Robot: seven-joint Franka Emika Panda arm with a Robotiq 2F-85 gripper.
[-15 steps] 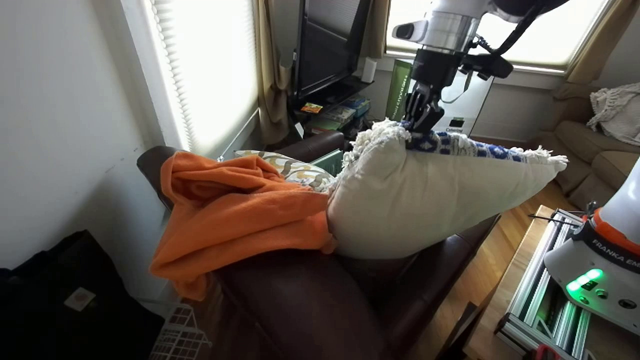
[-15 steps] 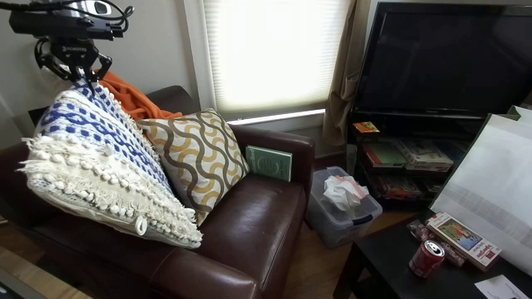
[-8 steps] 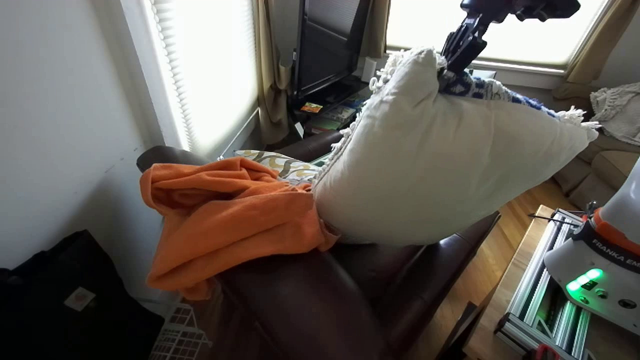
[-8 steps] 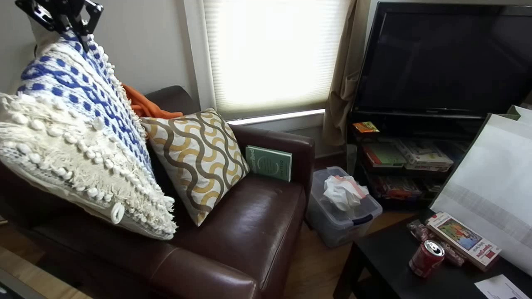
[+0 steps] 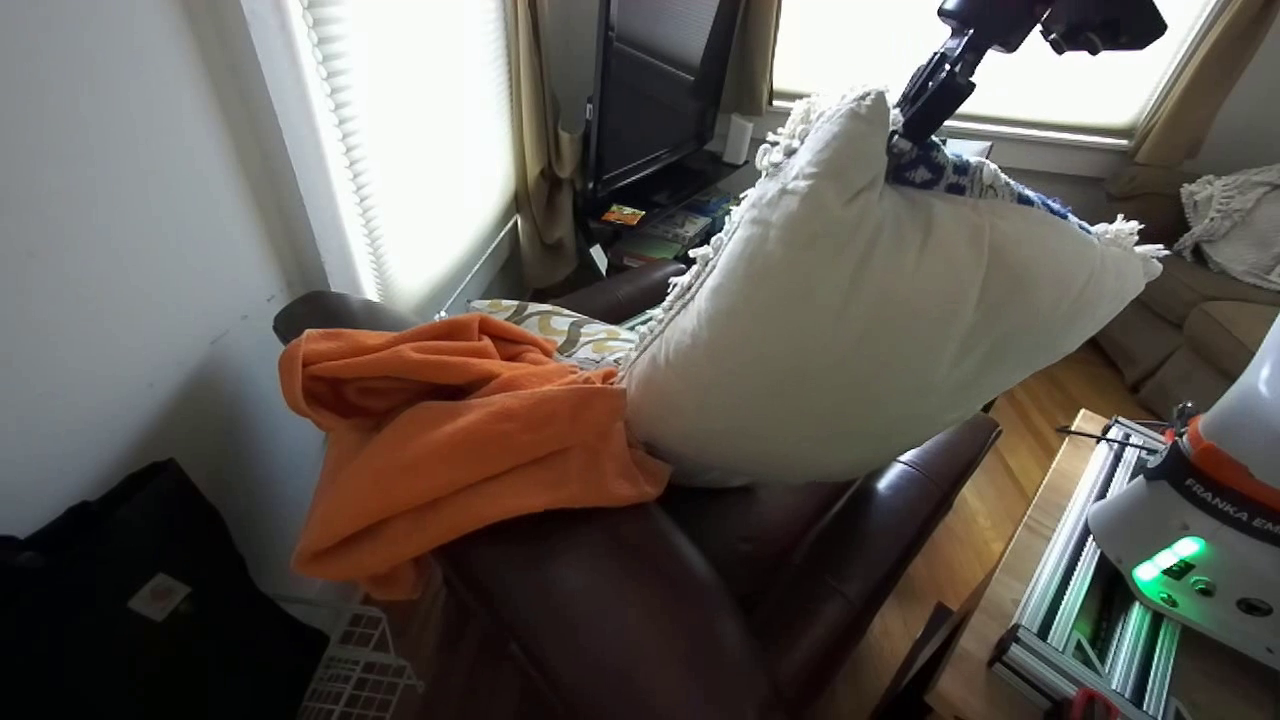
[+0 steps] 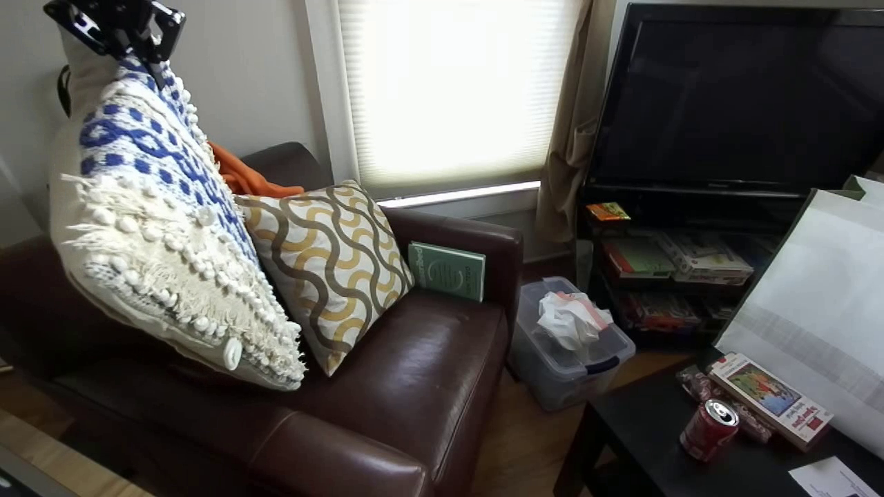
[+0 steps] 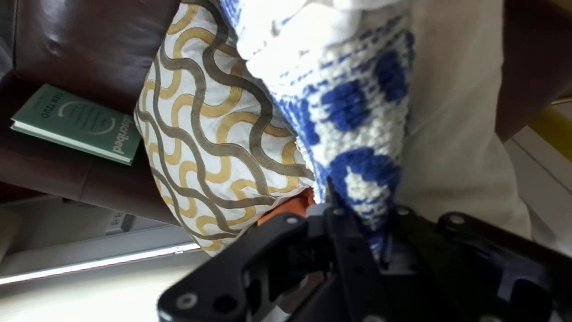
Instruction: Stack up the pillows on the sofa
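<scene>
Wrist view, knit pillow [image 7: 353, 112], pinched by gripper [image 7: 364, 219]

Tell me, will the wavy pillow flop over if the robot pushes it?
The wavy pillow might flop, since it leans rather than lying flat. It could slide too, because the sofa looks shiny. Being plump-looking, it would probably squish, not break.

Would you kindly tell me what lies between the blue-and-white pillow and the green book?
The wavy-patterned pillow lies between the blue-and-white pillow and the green book; this shows in an exterior view and in the wrist view.
</scene>
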